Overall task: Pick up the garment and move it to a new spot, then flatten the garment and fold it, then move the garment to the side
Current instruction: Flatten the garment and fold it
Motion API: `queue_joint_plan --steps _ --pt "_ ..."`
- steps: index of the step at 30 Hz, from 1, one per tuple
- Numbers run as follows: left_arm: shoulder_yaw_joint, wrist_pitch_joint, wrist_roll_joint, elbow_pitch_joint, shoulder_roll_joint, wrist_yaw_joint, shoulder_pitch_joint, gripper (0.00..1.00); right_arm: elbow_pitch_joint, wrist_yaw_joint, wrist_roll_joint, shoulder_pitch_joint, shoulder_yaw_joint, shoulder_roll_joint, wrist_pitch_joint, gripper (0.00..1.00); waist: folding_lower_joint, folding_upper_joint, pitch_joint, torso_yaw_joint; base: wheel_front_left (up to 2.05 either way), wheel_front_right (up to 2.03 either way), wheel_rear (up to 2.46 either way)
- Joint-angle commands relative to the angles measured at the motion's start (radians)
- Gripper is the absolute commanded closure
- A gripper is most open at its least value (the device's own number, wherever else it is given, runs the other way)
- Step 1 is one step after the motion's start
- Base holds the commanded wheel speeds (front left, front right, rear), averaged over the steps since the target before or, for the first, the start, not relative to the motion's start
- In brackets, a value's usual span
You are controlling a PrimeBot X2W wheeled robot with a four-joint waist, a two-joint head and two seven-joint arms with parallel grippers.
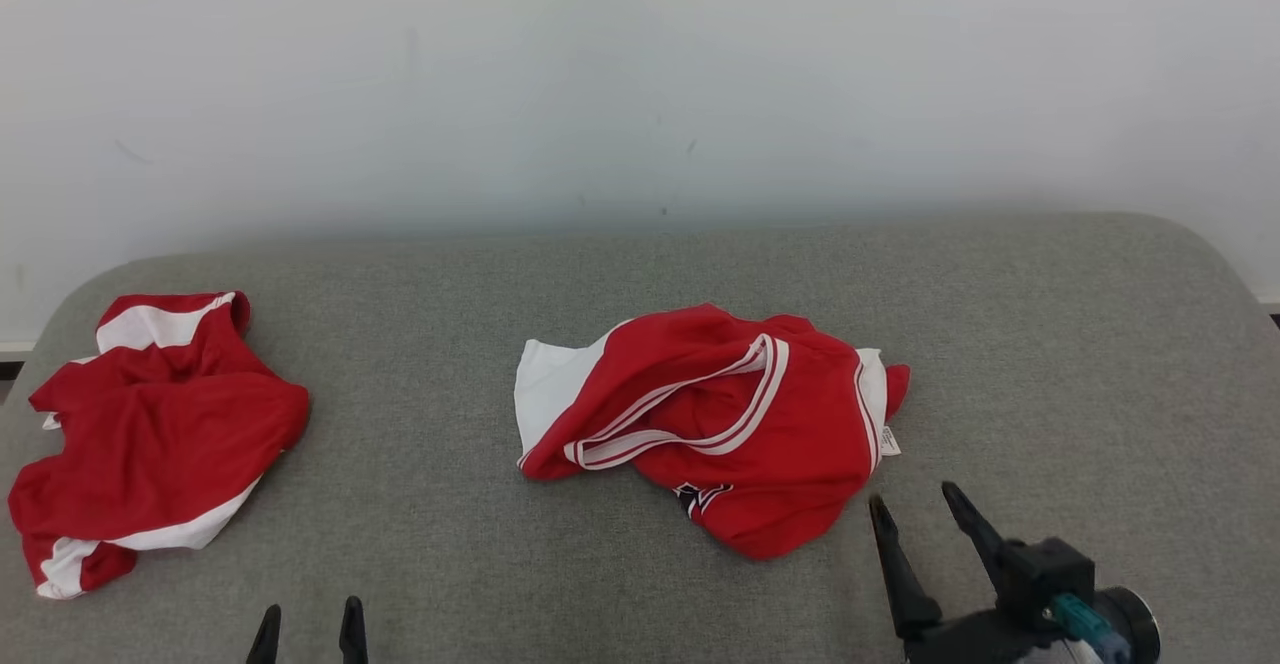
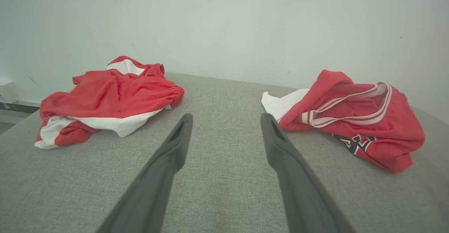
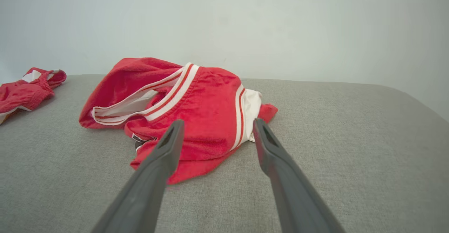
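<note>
The head camera looks down from high over the grey fabric surface [image 1: 1050,344] toward the white wall [image 1: 640,74], while both wrist cameras skim it low and close (all three share the red jersey [image 1: 720,424]).

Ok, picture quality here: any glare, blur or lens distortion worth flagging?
Head view: soft, even light, no glare, jersey and shorts sharp, only faint shadows on the cushion. Left wrist view: wide-angle stretch, left gripper looms large, its near end soft. Right wrist view: same stretch on the right gripper, jersey in focus.
</note>
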Motion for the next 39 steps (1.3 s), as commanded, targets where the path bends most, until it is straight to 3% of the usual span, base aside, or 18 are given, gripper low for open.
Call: queue_joint_plan --steps 1,7,11,17,34,35,38,39 --pt "-0.003 -0.003 0.005 0.003 -0.005 -0.006 -0.017 0.0 0.002 0.0 -0.007 -0.03 0.007 0.0 0.011 0.0 0.0 0.0 0.004 0.006 0.0 0.0 0.0" --pt "-0.021 -0.003 -0.004 0.011 -0.007 -0.005 -0.027 0.0 0.051 0.0 0.016 -0.223 0.077 -0.033 0.159 0.0 0.0 0.0 0.019 0.032 0.0 0.0 0.0" --pt "-0.038 -0.003 -0.009 0.019 -0.009 -0.006 -0.035 0.0 0.13 0.0 0.049 -0.356 0.092 -0.056 0.342 0.0 0.0 0.0 0.029 0.06 0.0 0.0 0.0" --pt "-0.071 -0.003 -0.015 0.027 -0.009 -0.005 -0.05 0.0 0.241 0.0 0.071 -0.5 0.101 -0.09 0.515 0.0 0.0 0.0 0.051 0.115 0.0 0.0 0.0" --pt "-0.117 -0.003 -0.024 0.025 0.002 -0.005 -0.09 0.0 0.499 0.0 0.08 -0.681 0.213 -0.157 0.659 0.0 0.0 0.0 0.109 0.191 0.0 0.0 0.0" --pt "-0.117 -0.003 -0.024 0.025 0.002 -0.005 -0.091 0.0 0.505 0.0 0.086 -0.682 0.217 -0.159 0.661 0.12 0.0 0.0 0.111 0.192 0.0 0.0 0.0" --pt "-0.113 -0.003 -0.025 0.024 0.002 -0.005 -0.09 0.0 0.517 0.0 0.106 -0.678 0.231 -0.163 0.662 0.85 0.0 0.0 0.111 0.189 0.0 0.0 0.0" --pt "-0.112 -0.003 -0.026 0.025 0.002 -0.005 -0.089 0.0 0.515 0.0 0.114 -0.676 0.24 -0.164 0.654 1.0 0.0 0.0 0.109 0.189 0.0 0.0 0.0"
